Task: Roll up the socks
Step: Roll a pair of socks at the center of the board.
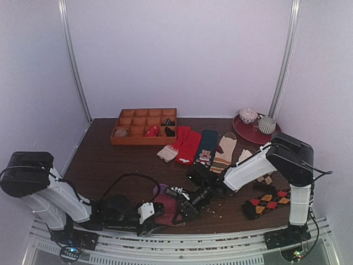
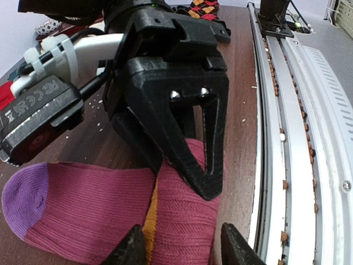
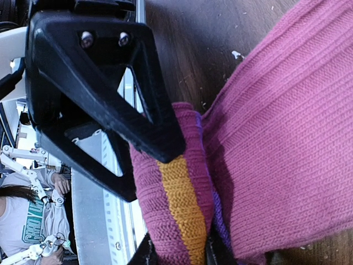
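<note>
Sock (image 2: 83, 215): magenta ribbed knit, purple toe, on dark wooden surface (image 2: 242, 110).
Left fingers (image 2: 132, 251): straddle Sock, grip unclear.
Right fingers (image 2: 198, 171): clamp Sock fold.

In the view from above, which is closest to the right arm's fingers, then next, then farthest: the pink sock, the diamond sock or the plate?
1. Pink sock: front middle, pinched in the right fingers.
2. Diamond sock: front right, lying flat.
3. Plate: back right corner.
</note>
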Tool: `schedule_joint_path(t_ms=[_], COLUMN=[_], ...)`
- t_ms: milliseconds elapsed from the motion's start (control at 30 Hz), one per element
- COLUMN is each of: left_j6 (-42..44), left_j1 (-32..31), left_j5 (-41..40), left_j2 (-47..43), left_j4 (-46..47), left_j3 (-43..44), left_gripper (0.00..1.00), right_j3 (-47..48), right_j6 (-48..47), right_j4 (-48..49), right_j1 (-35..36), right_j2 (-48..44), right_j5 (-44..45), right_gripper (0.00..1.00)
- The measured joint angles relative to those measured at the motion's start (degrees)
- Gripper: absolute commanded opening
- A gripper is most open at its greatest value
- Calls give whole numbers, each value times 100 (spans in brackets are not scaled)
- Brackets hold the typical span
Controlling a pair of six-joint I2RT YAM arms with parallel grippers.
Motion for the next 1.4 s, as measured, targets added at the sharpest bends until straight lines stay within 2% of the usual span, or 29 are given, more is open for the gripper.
schedule_joint_path(t_ms=[33,133,300,333,400,533,700,800,1033,1233,1400], left_j6=[-7,-24,-85,-96,-116,-170,-205,-238,-691,-1749,-2708], left_j1=[0,0,-2,-2,-2,4,2,4,24,197,420], left_j5=[-4,-7,9,7,0,-35,50,92,118,291,667], left_j2=[22,149,411,420,424,490,667,758,791,697,756], left_j4=[22,116,310,343,420,533,767,901,769,203,289], left_j3=[0,0,-2,-9,-33,-44,-39,-37,81,278,197], left_gripper=[42,55,60,58,47,19,0,0,0,0,0], right_j3=[-2,-4,-20,-33,-48,-68,-103,-125,-195,-828,-1705], right_j6=[0,0,4,7,9,20,42,52,2,-590,-1681], right_j4=[-4,-13,7,28,59,81,70,59,-15,59,1040], right_j1=[0,0,-2,-2,-4,-4,-28,-37,-26,50,170], right_j2=[0,0,0,0,-2,-4,-13,-33,-308,-1471,-2691], right_j5=[-11,-22,-20,-20,-22,-31,-96,-114,83,1539,2573], right_gripper=[21,21,21,21,21,21,21,24,50,58,61])
